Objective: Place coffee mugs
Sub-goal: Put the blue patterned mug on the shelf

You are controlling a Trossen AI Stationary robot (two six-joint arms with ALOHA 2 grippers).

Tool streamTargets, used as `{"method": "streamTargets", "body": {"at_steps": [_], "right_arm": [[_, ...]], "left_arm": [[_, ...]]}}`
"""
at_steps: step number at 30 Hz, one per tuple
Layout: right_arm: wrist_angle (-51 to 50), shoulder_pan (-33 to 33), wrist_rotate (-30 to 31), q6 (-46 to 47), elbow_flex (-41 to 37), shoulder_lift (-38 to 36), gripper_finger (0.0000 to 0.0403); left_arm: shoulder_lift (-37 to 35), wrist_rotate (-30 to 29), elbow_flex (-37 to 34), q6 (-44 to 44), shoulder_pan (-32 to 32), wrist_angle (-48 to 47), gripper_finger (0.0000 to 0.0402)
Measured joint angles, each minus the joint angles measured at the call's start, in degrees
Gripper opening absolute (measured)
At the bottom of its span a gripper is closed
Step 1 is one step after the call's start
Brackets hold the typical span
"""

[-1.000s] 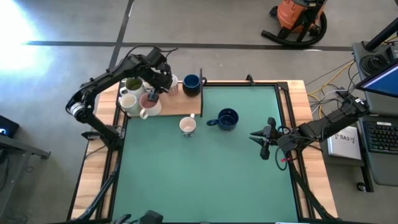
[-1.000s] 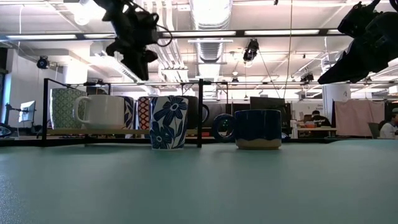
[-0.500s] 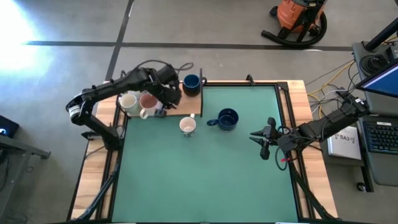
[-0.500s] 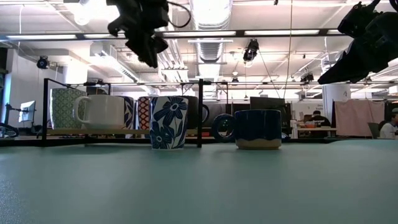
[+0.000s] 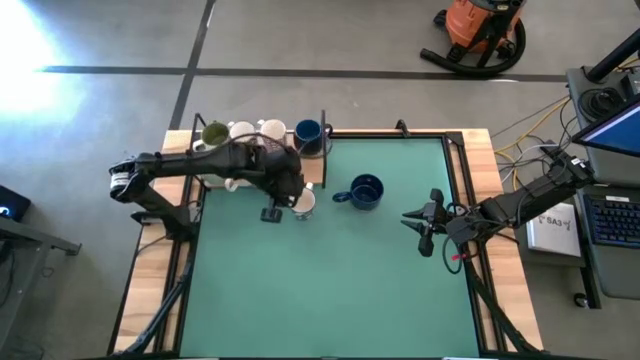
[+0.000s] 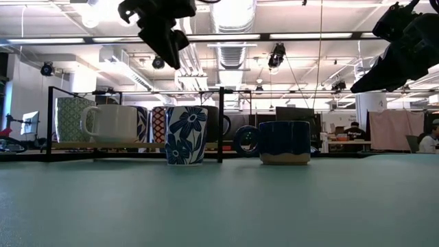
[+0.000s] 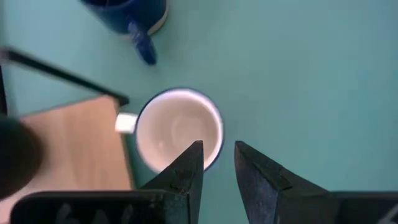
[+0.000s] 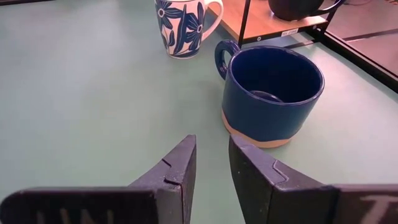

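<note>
My left claw (image 7: 217, 163), fingers narrowly parted and empty, hangs over the white blue-flowered ceramic mug (image 7: 177, 129) beside the wooden shelf (image 7: 68, 149); my arm hides only its left edge from above.

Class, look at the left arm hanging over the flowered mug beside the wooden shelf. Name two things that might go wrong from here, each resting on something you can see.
1. The left gripper hangs over the flowered mug with its fingers only narrowly apart, above the rim; coming straight down, they might strike the rim and tip the mug.
2. The mug stands close to the wooden shelf and its black post, with the navy mug nearby; a sideways move might knock it against either.
</note>
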Motion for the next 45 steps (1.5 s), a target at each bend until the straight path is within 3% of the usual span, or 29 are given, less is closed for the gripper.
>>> {"method": "streamTargets", "body": {"at_steps": [10,26,45], "right_arm": [[0.02,-0.02,0.0,0.0,0.0,0.0,0.0086],[0.02,0.0,-0.02,0.0,0.0,0.0,0.0086],[0.0,0.0,0.0,0.0,0.0,0.0,0.0086]], "left_arm": [[0.04,-0.35,-6.0,-6.69,-4.86,8.74,0.0097],[2.62,-0.37,-7.13,-9.72,-6.04,10.35,0.0146],[8.82,-9.3,-7.18,-8.68,-5.97,10.85,0.0147]]}}
